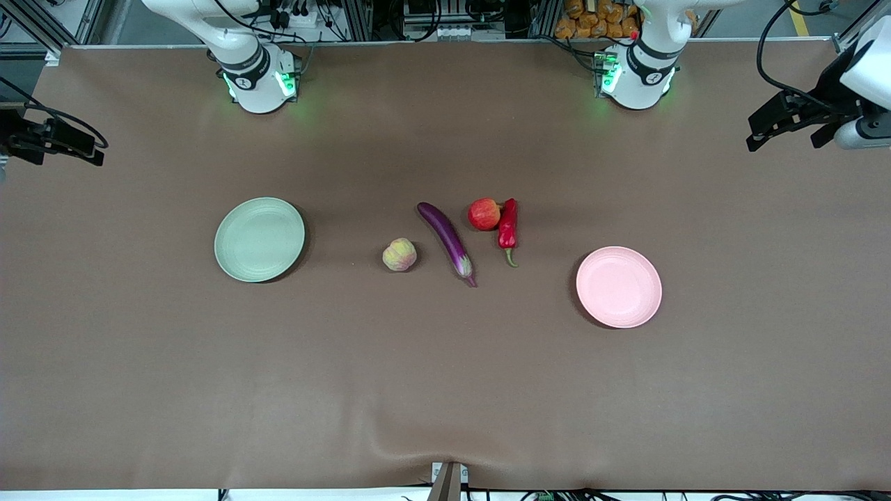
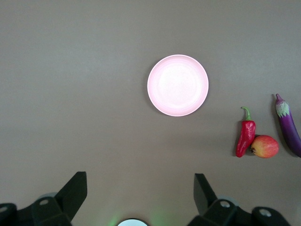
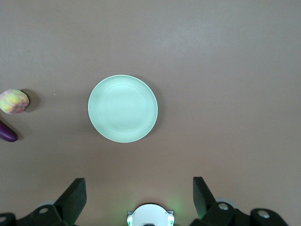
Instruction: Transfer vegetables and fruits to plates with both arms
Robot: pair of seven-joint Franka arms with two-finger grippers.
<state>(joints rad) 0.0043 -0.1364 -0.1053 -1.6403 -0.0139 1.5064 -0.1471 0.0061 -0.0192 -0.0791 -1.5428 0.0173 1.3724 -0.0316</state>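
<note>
The purple eggplant lies at the table's middle; it also shows in the left wrist view. The red apple touches the red chili pepper beside it, toward the left arm's end. The peach lies between the eggplant and the pale green plate, which sits toward the right arm's end. The pale pink plate sits toward the left arm's end. My left gripper is open and empty, high over the table near its base. My right gripper is likewise open, empty and high.
Both plates are empty. The brown table cover has a small wrinkle at its front edge. The two green-lit arm bases stand along the edge farthest from the front camera. Racks and cables stand past that edge.
</note>
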